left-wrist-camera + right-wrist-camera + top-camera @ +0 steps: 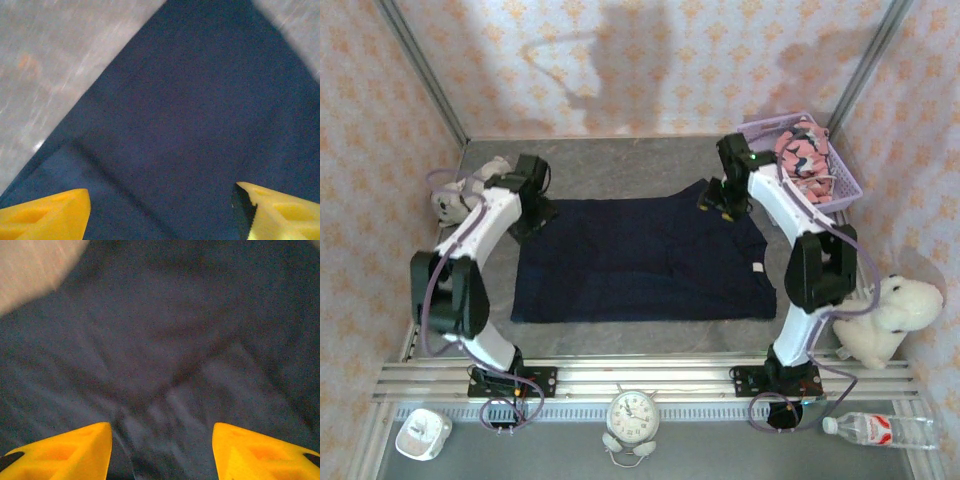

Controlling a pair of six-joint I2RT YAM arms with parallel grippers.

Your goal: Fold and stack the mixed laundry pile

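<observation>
Overhead, the large plain dark navy garment (640, 262) lies spread flat on the grey surface (620, 165), while the smaller salmon-pink garment printed with navy-and-white shapes (800, 152) sits bunched in the lavender plastic lattice basket (845, 185) at the far right. The left tool (532, 218) hangs over the navy cloth's far left corner, the right tool (718, 200) over its far right edge. The wrist views add detail: yellow fingers (45, 215) spread wide above fabric, gripping nothing. A small white tag (757, 270) on the navy garment cannot be read
</observation>
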